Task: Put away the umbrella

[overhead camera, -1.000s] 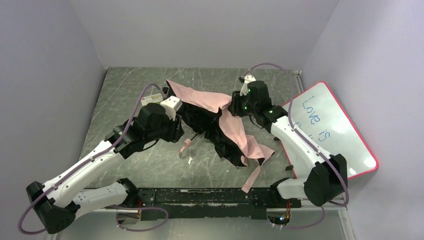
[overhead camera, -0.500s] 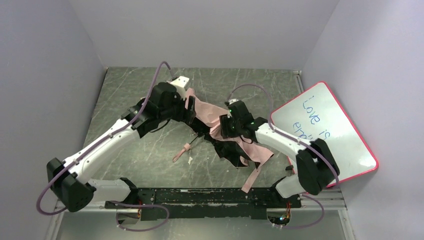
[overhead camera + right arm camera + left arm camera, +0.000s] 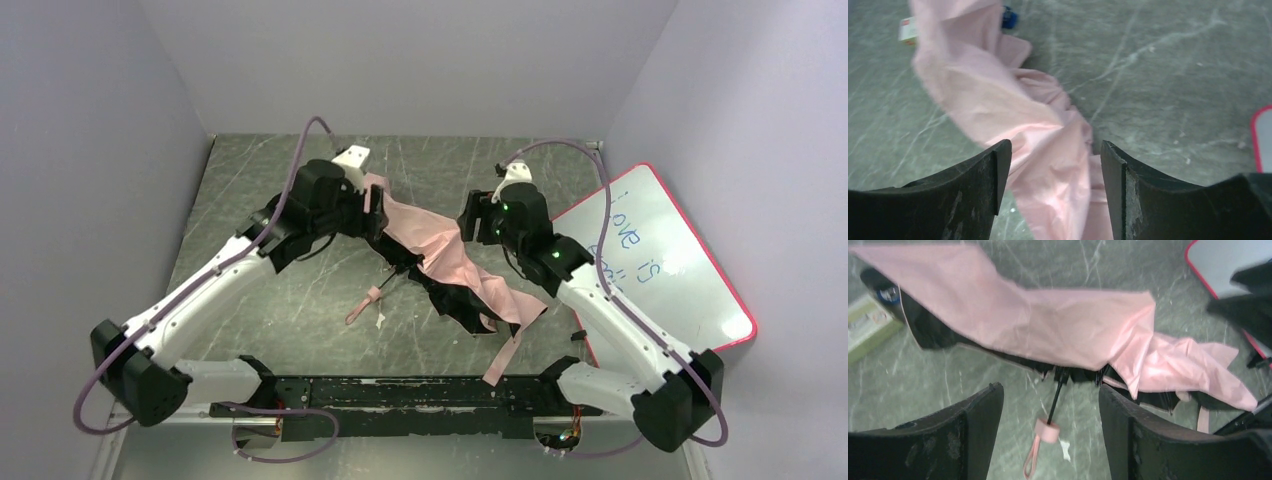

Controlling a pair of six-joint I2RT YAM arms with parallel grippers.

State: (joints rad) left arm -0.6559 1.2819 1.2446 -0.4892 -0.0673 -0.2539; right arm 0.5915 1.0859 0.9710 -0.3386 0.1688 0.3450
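The umbrella (image 3: 440,250) lies half collapsed across the middle of the table, pale pink fabric over black ribs. Its thin black shaft (image 3: 1057,400) ends in a small pink handle (image 3: 374,294) with a strap loop. My left gripper (image 3: 378,212) hovers at the canopy's far-left end, jaws open. In the left wrist view that gripper (image 3: 1050,389) has only the handle (image 3: 1049,431) and bare table showing in its gap. My right gripper (image 3: 468,218) is open above the canopy's right side. In the right wrist view pink fabric (image 3: 998,100) lies below that gripper (image 3: 1055,146), not pinched.
A red-framed whiteboard (image 3: 670,260) leans at the right, close to the right arm. A small pale box (image 3: 868,325) and a blue item (image 3: 1008,17) lie by the canopy's far-left end. A pink strap (image 3: 503,355) trails toward the black rail (image 3: 420,392) at the near edge.
Both grippers have opened. The left arm swung up to the canopy's far-left end. The right gripper dipped onto the fabric, then drew back up and right. The canopy now lies flatter.
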